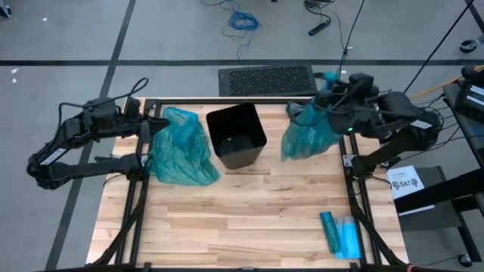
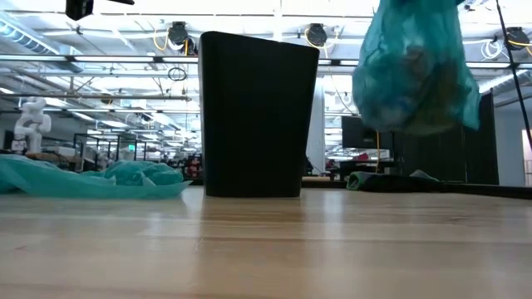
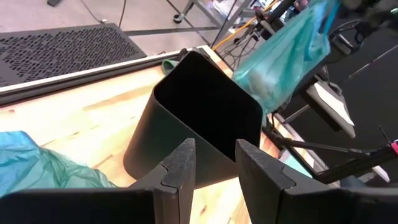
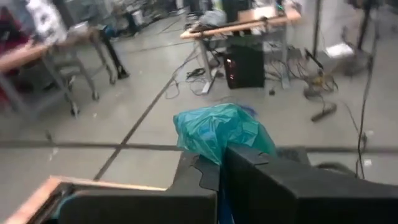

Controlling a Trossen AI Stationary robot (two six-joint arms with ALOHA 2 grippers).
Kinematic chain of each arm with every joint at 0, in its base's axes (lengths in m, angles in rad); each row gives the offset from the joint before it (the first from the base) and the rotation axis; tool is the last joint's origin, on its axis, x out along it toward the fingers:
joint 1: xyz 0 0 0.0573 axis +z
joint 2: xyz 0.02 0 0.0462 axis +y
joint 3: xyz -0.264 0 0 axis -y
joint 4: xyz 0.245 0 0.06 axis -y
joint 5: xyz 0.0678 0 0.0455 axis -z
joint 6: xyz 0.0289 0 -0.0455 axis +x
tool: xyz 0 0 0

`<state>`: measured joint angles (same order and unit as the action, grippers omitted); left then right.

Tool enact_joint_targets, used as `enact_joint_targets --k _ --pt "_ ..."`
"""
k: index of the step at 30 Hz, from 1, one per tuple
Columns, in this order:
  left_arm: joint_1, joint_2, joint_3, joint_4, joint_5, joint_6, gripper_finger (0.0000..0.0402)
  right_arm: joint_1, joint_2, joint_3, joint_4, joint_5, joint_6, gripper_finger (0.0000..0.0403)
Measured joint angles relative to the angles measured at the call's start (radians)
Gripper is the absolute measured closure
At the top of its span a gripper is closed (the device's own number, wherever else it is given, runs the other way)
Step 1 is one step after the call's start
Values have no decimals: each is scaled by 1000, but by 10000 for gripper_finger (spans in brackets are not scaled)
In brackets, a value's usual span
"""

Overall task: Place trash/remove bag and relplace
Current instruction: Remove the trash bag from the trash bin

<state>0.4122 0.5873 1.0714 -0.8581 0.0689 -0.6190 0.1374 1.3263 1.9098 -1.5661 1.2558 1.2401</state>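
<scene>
wood of the table (image 1: 249, 219) fills the near part of the top view, and at its near right corner we see a flat blue-teal packet (image 1: 340, 234) lying by the frame. farther in, on the left, an empty teal bag (image 1: 180, 147) lies crumpled on the boards, just beside the black bin (image 1: 236, 134), which stands upright with no liner in it. our left gripper (image 3: 214, 165) is held high near that crumpled bag, its fingers (image 3: 180, 168) parted with a gap between them and nothing in them, pointing at the bin's wall. on the right, our right gripper (image 4: 217, 165) is clamped tight on the bunched neck of a full teal bag (image 1: 308, 132), which hangs off the table beside the bin. through its thin plastic in the low view we make out the trash (image 2: 409, 87) as pale and brown lumps, too blurred to count. beyond the table's far edge a dark perforated mat (image 1: 266, 80) lies on the floor.
</scene>
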Motion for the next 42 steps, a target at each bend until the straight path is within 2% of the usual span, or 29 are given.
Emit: enact_joint_targets --k 6,11,22,25,29,33,37,42 --pt "0 0 0 0 0 -5 288 -8 -40 -276 7 -27 294 403" --pt "0 0 0 3 -2 -28 288 -69 -46 -435 -3 -166 398 403" --pt "0 0 0 -27 -2 -30 288 -182 -63 -673 35 -408 419 403" --pt "0 0 0 -44 -3 -30 288 -211 -69 -758 137 -476 402 403" --pt "0 2 0 -61 -23 -30 288 -253 -72 -854 326 -576 292 403" --pt "0 2 0 -64 -31 -30 288 -262 -74 -871 391 -582 272 403" --pt "0 2 0 -65 -49 -30 288 -298 -74 -872 337 -595 194 403" --pt "0 2 0 -69 -72 -30 288 -356 -74 -872 297 -632 181 403"
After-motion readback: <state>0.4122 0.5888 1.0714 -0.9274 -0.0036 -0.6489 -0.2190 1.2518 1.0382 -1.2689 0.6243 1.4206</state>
